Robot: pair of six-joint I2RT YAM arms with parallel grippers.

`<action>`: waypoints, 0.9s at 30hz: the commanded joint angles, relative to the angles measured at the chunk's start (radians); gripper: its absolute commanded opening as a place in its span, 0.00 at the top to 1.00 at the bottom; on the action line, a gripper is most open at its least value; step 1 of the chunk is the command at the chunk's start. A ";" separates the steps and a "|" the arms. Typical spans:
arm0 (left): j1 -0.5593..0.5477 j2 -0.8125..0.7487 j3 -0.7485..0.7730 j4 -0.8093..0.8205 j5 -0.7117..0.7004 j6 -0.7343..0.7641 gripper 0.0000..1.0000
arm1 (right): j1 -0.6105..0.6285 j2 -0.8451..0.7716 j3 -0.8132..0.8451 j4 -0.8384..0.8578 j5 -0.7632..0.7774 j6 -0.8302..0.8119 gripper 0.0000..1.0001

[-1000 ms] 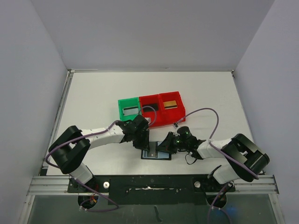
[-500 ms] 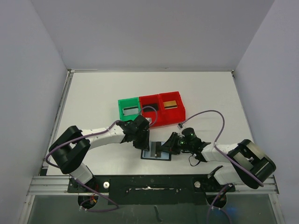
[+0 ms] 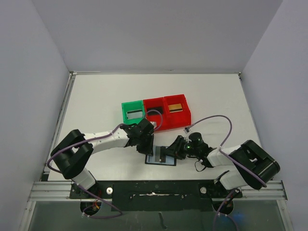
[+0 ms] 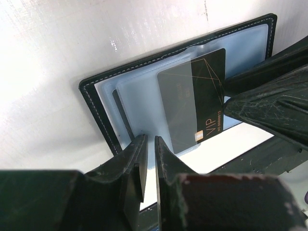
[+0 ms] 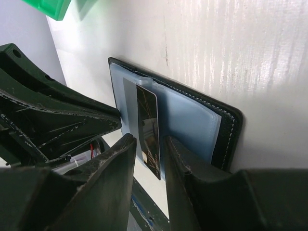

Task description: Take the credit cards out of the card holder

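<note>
Left end effector (image 4: pixel 149 140) slit-narrow, right (image 5: pixel 150 139) parted

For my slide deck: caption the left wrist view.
Black VIP card sticking partway out of a pocket in the open card holder.

We count three credit cards: one gold card (image 3: pixel 176 107), one silvery card (image 3: pixel 135 114) and one black card (image 4: pixel 195 103). There is one card holder (image 4: pixel 139 91). We count three bins: one green bin (image 3: pixel 124 113) and two red, the left red bin (image 3: pixel 161 123) and the right red bin (image 3: pixel 177 119). Two grippers: the left gripper (image 4: pixel 149 144) and the right gripper (image 5: pixel 149 142).
</note>
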 commanded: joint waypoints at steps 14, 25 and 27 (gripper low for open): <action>-0.015 0.026 0.035 -0.037 -0.026 0.018 0.89 | 0.025 0.152 -0.013 0.279 -0.054 0.047 0.79; -0.025 0.031 0.040 -0.033 -0.026 0.012 0.89 | 0.042 0.225 -0.005 0.298 -0.041 0.047 0.78; -0.026 0.029 0.038 -0.032 -0.027 0.009 0.89 | 0.044 0.233 -0.005 0.313 -0.043 0.048 0.83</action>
